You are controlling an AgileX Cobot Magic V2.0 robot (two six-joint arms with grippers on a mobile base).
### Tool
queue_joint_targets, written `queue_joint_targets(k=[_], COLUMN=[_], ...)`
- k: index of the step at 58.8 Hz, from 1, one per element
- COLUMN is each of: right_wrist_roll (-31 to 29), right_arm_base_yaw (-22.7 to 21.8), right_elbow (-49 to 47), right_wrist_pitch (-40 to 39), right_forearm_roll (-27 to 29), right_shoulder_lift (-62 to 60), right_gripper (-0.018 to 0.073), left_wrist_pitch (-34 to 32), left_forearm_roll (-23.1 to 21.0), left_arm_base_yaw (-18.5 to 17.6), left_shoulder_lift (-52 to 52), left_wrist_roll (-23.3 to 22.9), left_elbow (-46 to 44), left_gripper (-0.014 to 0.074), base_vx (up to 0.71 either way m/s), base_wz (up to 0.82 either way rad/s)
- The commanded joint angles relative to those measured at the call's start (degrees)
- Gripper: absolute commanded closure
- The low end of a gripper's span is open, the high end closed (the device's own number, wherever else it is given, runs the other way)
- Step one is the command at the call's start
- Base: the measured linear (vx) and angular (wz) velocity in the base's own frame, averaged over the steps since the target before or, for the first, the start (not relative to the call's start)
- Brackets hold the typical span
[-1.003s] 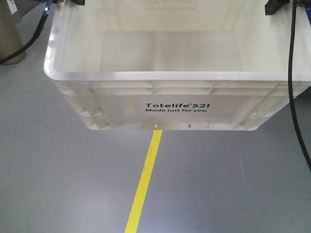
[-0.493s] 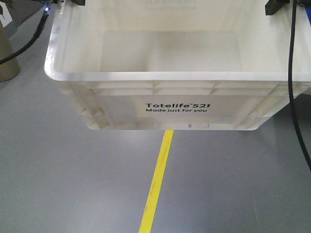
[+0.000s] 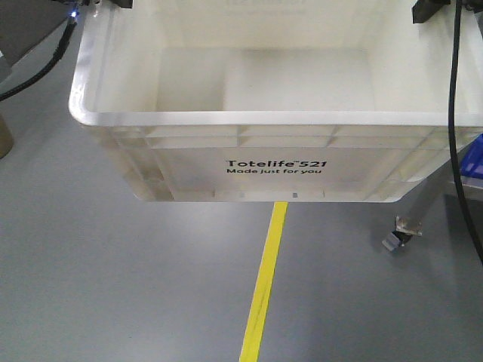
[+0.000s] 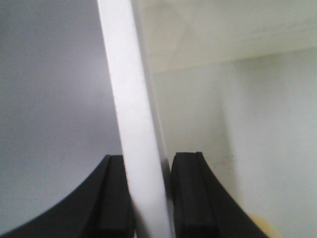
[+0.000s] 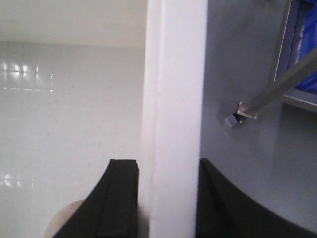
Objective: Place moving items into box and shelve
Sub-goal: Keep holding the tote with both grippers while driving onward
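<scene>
Two grippers clamped on the box (image 3: 272,143) rim, box held up off the grey floor (image 3: 113,286).
White Totelife 521 crate, print side facing the front camera. The left gripper (image 4: 148,166) has its fingers (image 4: 190,198) closed tight on the left wall, one inside and one outside; the right gripper (image 5: 168,168) grips the right wall the same way. A yellow floor line (image 3: 264,294) runs under the box. A blue bin (image 3: 474,157) and a caster wheel (image 3: 398,235) sit just right of it.
</scene>
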Motion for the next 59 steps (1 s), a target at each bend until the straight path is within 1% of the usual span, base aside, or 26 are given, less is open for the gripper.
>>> queue_joint_targets(k=[1,34,59], right_wrist_roll=[-0.8,-0.8,-0.8], right_arm_base_yaw=[-1.1,-1.1,-1.1], right_elbow=[-2.3,-2.3,-2.3], right_wrist_pitch=[0.1,0.1,0.1], right_forearm_roll=[-7.0,-6.7,-6.3], right_shoulder_lift=[-3.7,-3.7,-3.7], right_gripper=[0.0564,0.0564,0.0564], left_wrist_pitch=[-4.5,-4.5,-4.6], left_forearm_roll=[7.6,8.1,8.1], left_arm_base_yaw=[0.8,0.8,0.8], left_shoulder_lift=[-4.0,-4.0,-4.0], left_wrist_roll=[0.2,0.2,0.2], left_elbow=[-2.2,-2.2,-2.2], left_gripper=[0.0594,0.0594,0.0594], base_vx=[0.59,0.61,0.65], base_wz=[0.00,0.02,-0.09])
